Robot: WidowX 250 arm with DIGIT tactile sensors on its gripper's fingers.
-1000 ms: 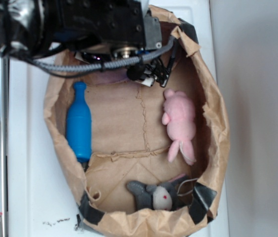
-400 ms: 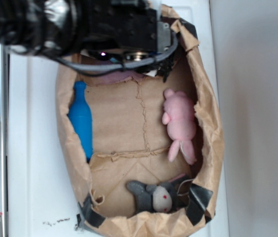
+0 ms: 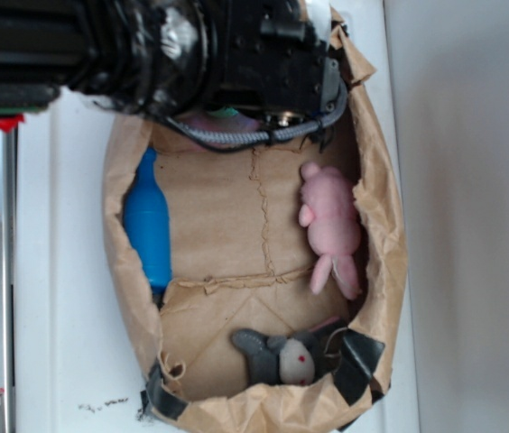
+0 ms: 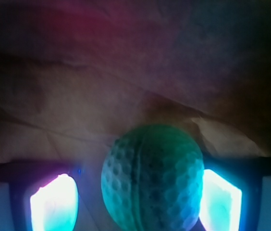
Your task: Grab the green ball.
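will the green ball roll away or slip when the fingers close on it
Probably apt to roll: the green ball looks fully round. Its dimpled surface may give some grip. It sits between the two fingers, so closing evenly should trap it, though a lopsided squeeze could pop it out.

Claw [image 4: 135, 195] open, fingers apart

The exterior view is evenly and brightly lit; the white table [image 3: 65, 271] is nearly washed out. The arm [image 3: 146, 50] at the top is close to the lens and blurred, with glare on its glossy wrap, and it shades the top of the paper bag [image 3: 385, 271]. The bag's inner walls are in shadow. The wrist view is dim with a red-purple cast. The fingers [image 4: 54, 202] glow overexposed cyan-white. The ball [image 4: 152, 178] is lit from the sides, soft in focus, and the paper behind is blurred.
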